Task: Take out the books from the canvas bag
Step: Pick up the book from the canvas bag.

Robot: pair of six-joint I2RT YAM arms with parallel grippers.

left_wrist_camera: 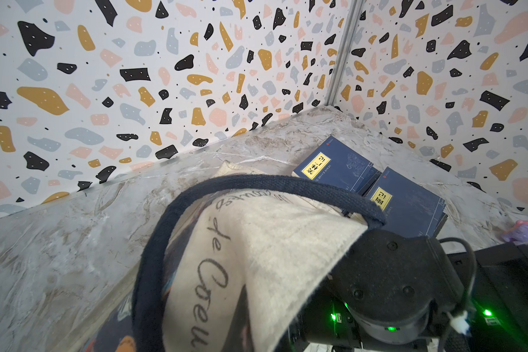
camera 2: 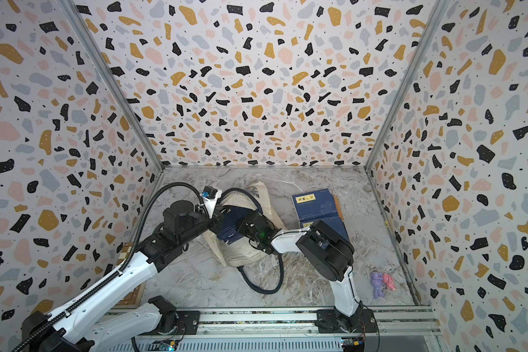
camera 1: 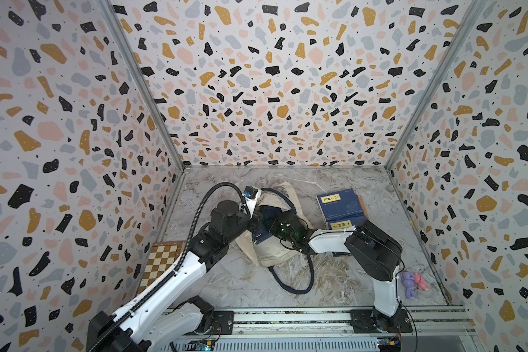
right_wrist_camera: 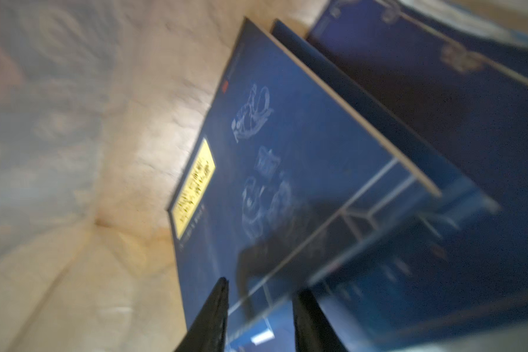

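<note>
The canvas bag (camera 1: 272,254) is lying slumped in the middle of the marble tabletop (camera 1: 333,274) in both top views. Its mouth is gaping at the centre of the frame, and one navy handle (camera 1: 299,283) is looping out toward the bottom edge. Dark navy books (camera 1: 264,234) are showing inside the mouth, between the two arms.

The left gripper (camera 1: 256,218) is reaching in from the lower left and sitting at the bag's rim. Its jaws are clenched on the canvas. They are hidden in the left wrist view, but a flap of cream cloth with script lettering (left_wrist_camera: 256,243) is rising close to the lens there, lifted off the tabletop.

The right gripper (right_wrist_camera: 262,286) is entering the bag from the right of the frame in the top views. The right wrist view is blurred. In it the jaws are standing apart, straddling the near edge of the front book (right_wrist_camera: 275,183), which is carrying a yellow title label. They are not yet pressing on it. More navy covers are leaning behind it toward the upper right of that picture.

Two other books (camera 1: 339,201) are lying flat on the tabletop just right of the bag, one partly hidden under the right arm. A chessboard box (camera 1: 162,259) is leaning at the left wall, and a small purple-and-pink toy (camera 1: 412,283) is sitting at the lower right.
</note>
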